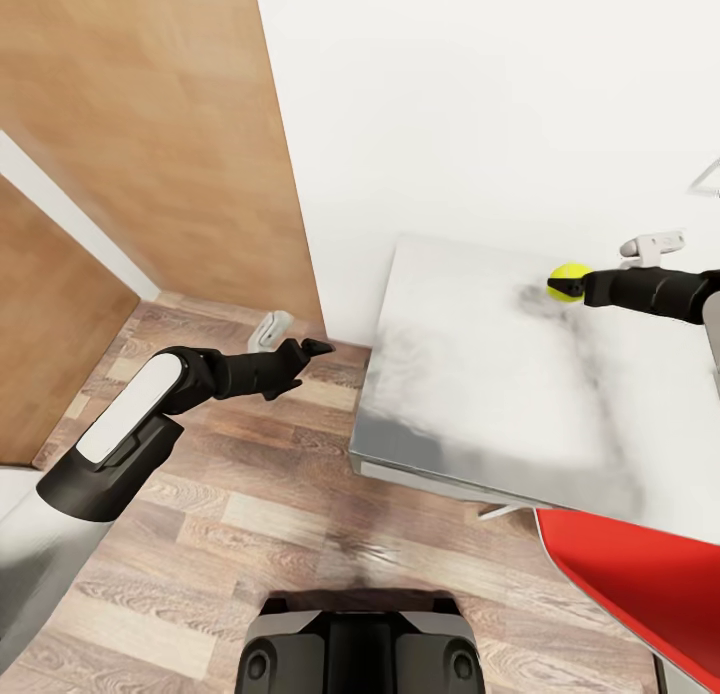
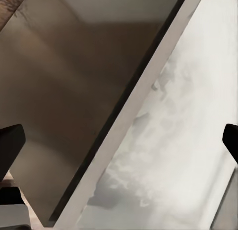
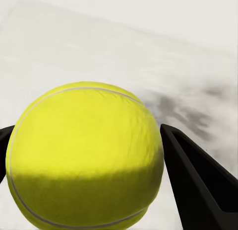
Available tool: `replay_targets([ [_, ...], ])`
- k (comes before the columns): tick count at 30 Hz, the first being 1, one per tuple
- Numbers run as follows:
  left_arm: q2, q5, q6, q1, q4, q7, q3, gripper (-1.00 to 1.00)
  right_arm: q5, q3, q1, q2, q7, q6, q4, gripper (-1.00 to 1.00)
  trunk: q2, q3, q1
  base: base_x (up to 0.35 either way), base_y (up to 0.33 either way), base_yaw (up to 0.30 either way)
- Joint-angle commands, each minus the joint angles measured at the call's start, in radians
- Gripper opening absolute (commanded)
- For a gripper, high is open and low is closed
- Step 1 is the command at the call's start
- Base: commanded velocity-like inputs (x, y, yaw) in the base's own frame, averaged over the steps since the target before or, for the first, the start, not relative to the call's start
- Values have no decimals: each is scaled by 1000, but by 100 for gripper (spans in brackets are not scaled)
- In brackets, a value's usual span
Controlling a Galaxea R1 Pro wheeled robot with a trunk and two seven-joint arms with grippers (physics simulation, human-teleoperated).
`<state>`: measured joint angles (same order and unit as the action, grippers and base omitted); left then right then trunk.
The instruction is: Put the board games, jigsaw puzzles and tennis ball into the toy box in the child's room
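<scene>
The tennis ball (image 1: 566, 277), small and bright yellow-green, hangs just over the table's pale grey top (image 1: 470, 374) near the wall, with dark grey marbling beside it. My right gripper (image 1: 572, 286) is shut on it, and in the right wrist view the ball (image 3: 84, 160) sits pressed between the black fingers (image 3: 198, 185). My left gripper (image 1: 312, 350) is open and empty over the wooden floor, left of the table's edge, with its fingertips (image 2: 10, 145) wide apart. The toy box, jigsaw puzzles and bed are out of view.
A white wall rises behind the table, with a wooden door panel (image 1: 150, 124) to its left. The two small white objects are the cameras on my right and left wrists. A red flat shape (image 1: 640, 574) crosses the lower right corner.
</scene>
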<state>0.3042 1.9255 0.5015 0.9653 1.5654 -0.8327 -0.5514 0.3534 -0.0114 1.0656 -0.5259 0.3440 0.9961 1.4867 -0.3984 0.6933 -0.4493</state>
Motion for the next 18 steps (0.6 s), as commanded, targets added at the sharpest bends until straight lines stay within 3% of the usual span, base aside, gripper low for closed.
replay_targets([
  [1,-3,6,0,1,1,-6,-1,100,-6,0,5,-10,30,3,0,-100,-2,0,-1,0,0,2],
  [10,-19,6,0,1,1,-6,-1,100,-5,1,21,-42,105,3,1,-100,-2,-15,-1,0,0,0],
  [18,-23,6,0,1,1,-6,-1,100,-5,2,24,-49,120,3,1,-100,-2,-27,-1,0,0,0],
])
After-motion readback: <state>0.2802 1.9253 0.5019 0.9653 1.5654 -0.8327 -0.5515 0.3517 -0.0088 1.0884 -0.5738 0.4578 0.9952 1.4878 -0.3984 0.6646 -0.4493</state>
